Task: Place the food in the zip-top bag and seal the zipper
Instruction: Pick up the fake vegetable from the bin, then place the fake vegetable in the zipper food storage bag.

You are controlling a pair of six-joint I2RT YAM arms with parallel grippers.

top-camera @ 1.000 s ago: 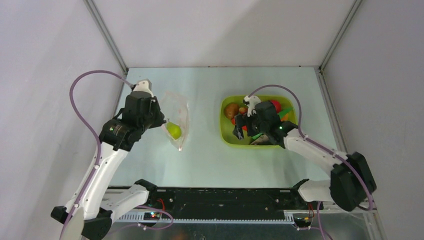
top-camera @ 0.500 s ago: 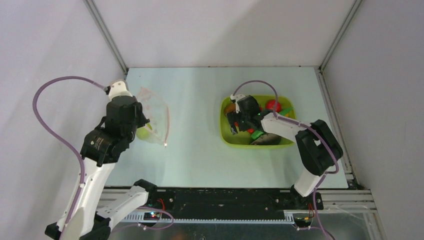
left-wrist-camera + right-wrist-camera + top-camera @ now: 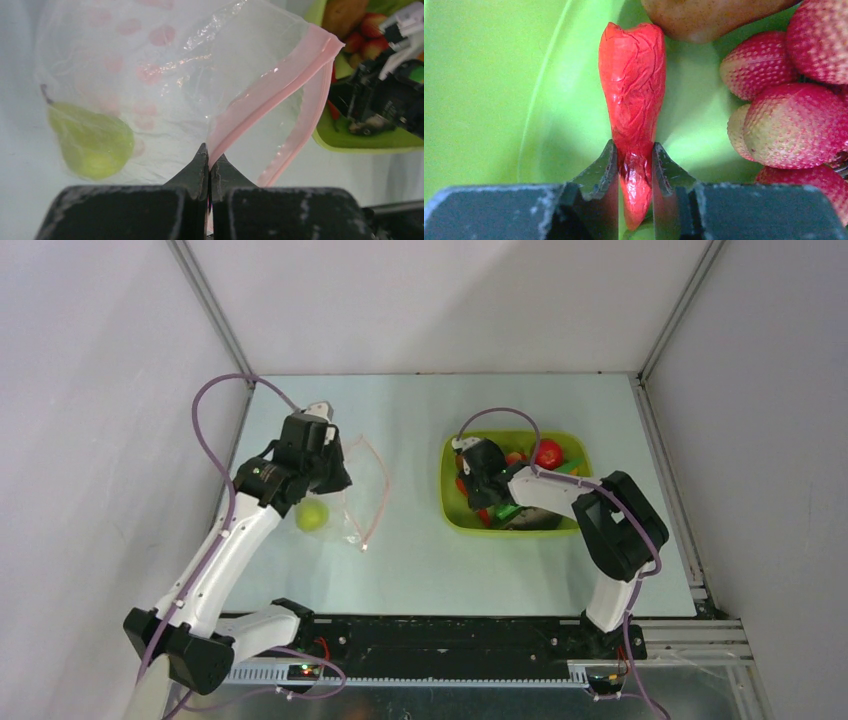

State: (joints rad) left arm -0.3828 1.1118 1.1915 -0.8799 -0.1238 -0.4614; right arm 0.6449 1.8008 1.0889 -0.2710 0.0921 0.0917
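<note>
You are in the loading step: one piece is in the bag, and most of the food waits in the tub.

The zip-top bag (image 3: pixel 358 485) lies on the left half of the bench (image 3: pixel 420 570), about midway between its far and near edges. Your left fingers (image 3: pixel 197 170) are closed tight on the zipper (image 3: pixel 280 75), the pink strip along the mouth. They pinch one lip, so the mouth gapes toward the tub. Inside the bag, a green fruit (image 3: pixel 90 142) rests against the clear wall.

The lime-green tub (image 3: pixel 460 525) sits on the right half of the bench, well apart from the bag. Your right fingers (image 3: pixel 605 167) are down inside it, gripping the narrow end of a red wrinkled piece (image 3: pixel 631 95), one finger touching each side. The piece's broad end is just beside a brown piece (image 3: pixel 704 15). Lychees (image 3: pixel 794 122) crowd near it on the right.

The next move, as I judge it, calls for a straight lift, so the red piece clears the tub wall without dragging its neighbours. Then comes a carry across the bare bench to the bag's mouth. The grip is on the thin tip only, so the piece may swing or slip. Hold the left pinch steady, because the mouth must be open when the piece arrives. Sealing comes last and is not yet due.
</note>
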